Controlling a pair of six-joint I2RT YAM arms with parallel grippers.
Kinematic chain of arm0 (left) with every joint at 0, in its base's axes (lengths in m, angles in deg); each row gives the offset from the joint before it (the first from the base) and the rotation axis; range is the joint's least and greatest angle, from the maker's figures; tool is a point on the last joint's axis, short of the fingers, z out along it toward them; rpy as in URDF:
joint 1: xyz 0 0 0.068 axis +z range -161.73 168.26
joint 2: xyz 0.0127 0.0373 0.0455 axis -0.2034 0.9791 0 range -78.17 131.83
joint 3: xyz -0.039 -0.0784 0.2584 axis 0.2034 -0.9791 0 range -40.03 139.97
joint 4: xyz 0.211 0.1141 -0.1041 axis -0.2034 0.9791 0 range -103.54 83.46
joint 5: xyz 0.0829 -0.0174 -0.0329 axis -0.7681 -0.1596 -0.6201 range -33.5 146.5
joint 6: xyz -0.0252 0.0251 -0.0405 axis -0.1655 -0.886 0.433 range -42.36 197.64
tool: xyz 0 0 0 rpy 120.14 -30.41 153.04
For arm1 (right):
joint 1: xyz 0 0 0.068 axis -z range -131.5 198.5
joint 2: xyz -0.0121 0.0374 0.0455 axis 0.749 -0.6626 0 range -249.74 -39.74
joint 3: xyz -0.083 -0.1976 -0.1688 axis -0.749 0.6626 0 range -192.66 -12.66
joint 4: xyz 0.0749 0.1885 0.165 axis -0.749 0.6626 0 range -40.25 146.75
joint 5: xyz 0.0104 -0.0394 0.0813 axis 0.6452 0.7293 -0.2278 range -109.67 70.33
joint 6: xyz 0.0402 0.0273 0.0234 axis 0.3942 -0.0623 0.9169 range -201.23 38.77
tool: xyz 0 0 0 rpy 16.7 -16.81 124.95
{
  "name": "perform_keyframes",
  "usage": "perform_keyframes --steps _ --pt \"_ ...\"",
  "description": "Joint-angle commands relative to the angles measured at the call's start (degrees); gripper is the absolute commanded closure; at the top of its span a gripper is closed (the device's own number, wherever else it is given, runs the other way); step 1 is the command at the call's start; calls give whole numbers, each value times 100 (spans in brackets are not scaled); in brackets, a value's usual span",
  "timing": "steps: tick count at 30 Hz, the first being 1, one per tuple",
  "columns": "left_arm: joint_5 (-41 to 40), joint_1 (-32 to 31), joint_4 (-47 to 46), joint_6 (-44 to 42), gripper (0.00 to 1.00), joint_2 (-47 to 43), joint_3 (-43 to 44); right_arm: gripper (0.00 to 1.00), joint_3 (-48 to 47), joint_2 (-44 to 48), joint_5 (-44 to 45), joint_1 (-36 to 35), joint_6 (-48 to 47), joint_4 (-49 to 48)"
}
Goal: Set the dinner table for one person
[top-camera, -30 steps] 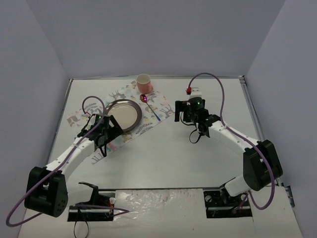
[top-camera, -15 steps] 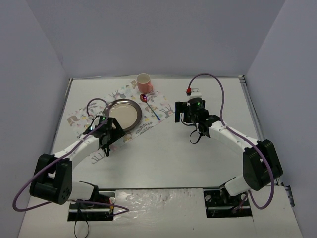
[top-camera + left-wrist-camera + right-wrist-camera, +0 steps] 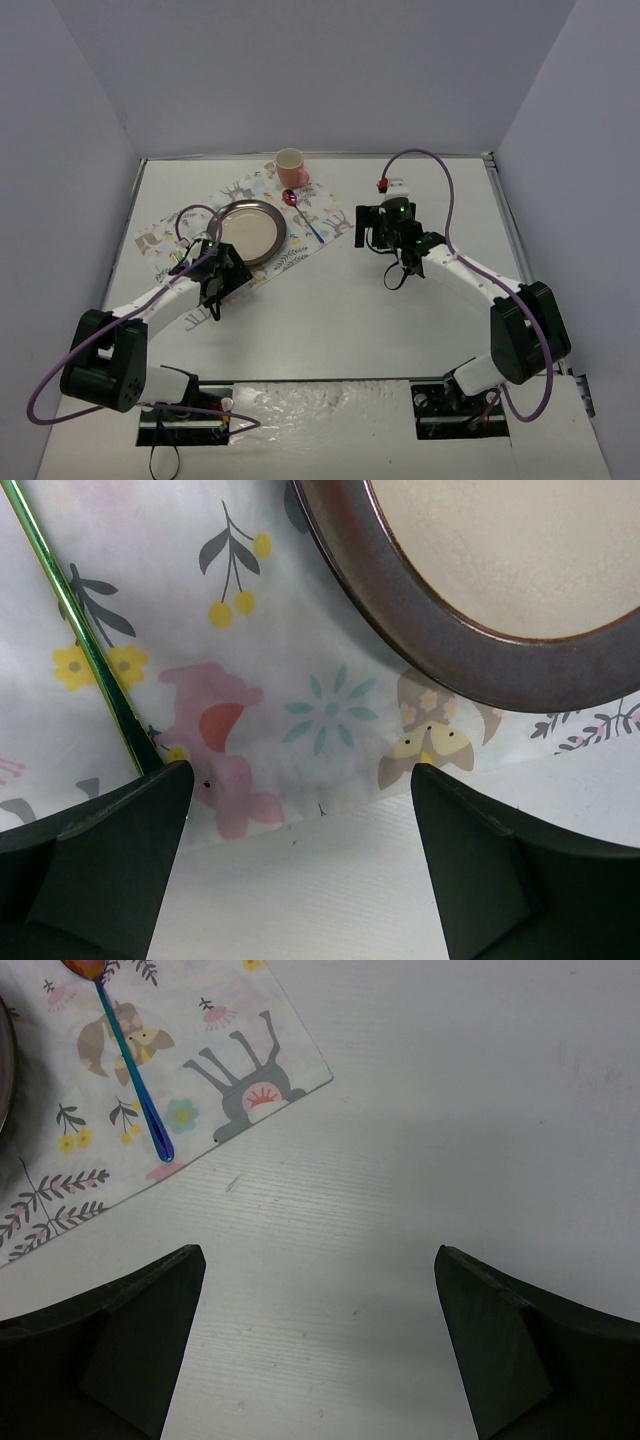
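Observation:
The white dinner table (image 3: 330,310) carries a placemat printed with animals (image 3: 322,213). On it lie a brown-rimmed plate (image 3: 250,232) and a spoon with a pink bowl and blue handle (image 3: 303,213). A pink cup (image 3: 290,163) stands at its far corner. My left gripper (image 3: 218,280) is open and empty over the mat's near edge (image 3: 300,780), beside the plate (image 3: 480,590). A thin green utensil handle (image 3: 90,650) lies by its left finger. My right gripper (image 3: 368,228) is open and empty over bare table (image 3: 320,1260), just right of the mat corner (image 3: 250,1080) and the spoon handle (image 3: 135,1070).
White walls close in the table on the left, back and right. A purple cable loops above the right arm (image 3: 440,180), and another trails from the left arm (image 3: 60,390). Both arm bases sit at the near edge.

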Motion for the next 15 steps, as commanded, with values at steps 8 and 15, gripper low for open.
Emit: perform_keyframes --steps 8,15 --pt "-229 -16 187 14 12 -250 -44 4 -44 211 -42 42 -71 -248" --pt "-207 -20 442 -34 12 -448 214 4 -209 77 -266 16 -335 -256"
